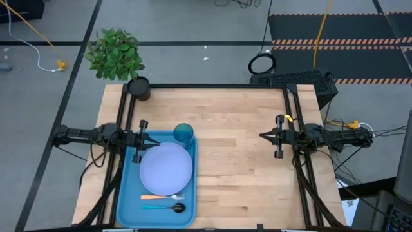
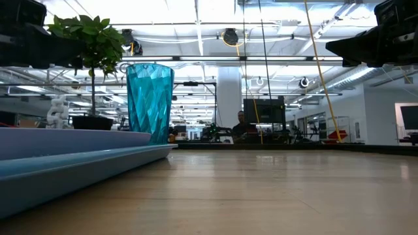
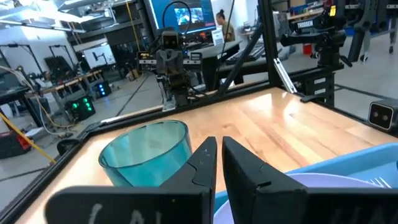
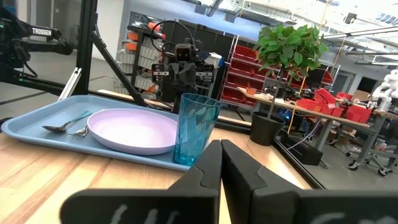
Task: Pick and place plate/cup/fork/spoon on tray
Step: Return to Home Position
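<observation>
The blue tray (image 1: 126, 205) lies at the table's near left. On it lie the lavender plate (image 1: 166, 169), the teal cup (image 1: 183, 134) upright at its far right corner, the orange-handled fork (image 1: 161, 196) and the blue-handled spoon (image 1: 164, 207). My left gripper (image 1: 159, 143) is shut and empty, above the tray's far edge just left of the cup (image 3: 148, 152). My right gripper (image 1: 261, 135) is shut and empty at the table's right, well apart from the tray (image 4: 37, 124).
A green plant (image 1: 116, 53) in a black pot (image 1: 138, 88) stands at the table's far left corner. Bare wood (image 1: 238, 167) lies between the tray and the right arm. A person (image 2: 241, 124) sits in the room beyond the table.
</observation>
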`<state>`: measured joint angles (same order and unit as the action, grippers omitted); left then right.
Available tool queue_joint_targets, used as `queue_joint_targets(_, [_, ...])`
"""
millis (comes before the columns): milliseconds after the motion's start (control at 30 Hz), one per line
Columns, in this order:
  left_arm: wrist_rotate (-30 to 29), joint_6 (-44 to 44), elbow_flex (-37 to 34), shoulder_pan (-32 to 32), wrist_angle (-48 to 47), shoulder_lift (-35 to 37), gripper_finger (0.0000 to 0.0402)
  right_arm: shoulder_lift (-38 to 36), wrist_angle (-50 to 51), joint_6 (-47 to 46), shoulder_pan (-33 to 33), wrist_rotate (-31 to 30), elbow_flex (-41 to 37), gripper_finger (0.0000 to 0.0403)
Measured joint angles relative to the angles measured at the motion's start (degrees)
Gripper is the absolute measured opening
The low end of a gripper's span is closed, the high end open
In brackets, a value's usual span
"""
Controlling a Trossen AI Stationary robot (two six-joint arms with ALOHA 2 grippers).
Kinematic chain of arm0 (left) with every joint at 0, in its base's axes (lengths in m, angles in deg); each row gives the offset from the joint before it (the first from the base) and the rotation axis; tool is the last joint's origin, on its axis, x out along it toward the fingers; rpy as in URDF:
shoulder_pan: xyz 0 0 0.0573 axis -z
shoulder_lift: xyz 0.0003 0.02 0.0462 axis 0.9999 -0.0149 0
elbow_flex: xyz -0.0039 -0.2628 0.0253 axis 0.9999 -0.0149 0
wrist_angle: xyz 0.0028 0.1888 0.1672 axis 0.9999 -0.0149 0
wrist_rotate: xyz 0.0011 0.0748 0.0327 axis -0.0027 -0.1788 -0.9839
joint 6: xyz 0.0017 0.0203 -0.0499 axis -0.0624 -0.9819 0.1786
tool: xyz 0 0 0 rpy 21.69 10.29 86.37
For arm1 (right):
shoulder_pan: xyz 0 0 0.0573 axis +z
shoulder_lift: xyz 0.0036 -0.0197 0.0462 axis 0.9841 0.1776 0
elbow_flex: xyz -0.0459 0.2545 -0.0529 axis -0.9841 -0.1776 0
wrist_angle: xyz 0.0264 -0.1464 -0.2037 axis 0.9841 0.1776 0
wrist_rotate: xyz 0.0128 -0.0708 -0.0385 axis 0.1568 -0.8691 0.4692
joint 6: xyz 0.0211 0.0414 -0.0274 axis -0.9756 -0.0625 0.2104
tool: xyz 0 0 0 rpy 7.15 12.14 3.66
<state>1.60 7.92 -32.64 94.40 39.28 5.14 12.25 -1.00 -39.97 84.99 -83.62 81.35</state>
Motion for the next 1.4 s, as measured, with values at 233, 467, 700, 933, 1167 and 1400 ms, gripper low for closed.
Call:
queue_joint_targets(233, [0.00, 1.25, 0.00, 0.00, 0.00, 0.00, 0.0030, 0.00, 0.00, 0.00, 0.00, 0.00, 0.00, 0.0000])
queue_joint_targets(467, [0.01, 1.25, 0.00, 0.00, -0.02, 0.00, 0.0031, 0.00, 0.00, 0.00, 0.01, 0.00, 0.01, 0.0000])
queue_joint_targets(700, [0.02, 1.25, 0.00, 0.00, -0.02, 0.00, 0.0031, 0.00, 0.00, 0.00, 0.01, 0.00, 0.00, 0.0000])
queue_joint_targets(933, [0.02, 1.25, 0.00, 0.00, -0.02, 0.00, 0.0031, 0.00, 0.00, 0.00, 0.02, 0.00, 0.00, 0.0000])
queue_joint_targets(1167, [0.02, 1.23, 0.00, 0.00, -0.02, 0.00, 0.0031, 0.00, 0.00, 0.00, 0.00, 0.00, 0.02, 0.0000])
queue_joint_targets(1400, [0.02, 1.22, 0.00, 0.00, -0.02, 0.00, 0.0031, 0.00, 0.00, 0.00, 0.01, 0.00, 0.00, 0.0000])
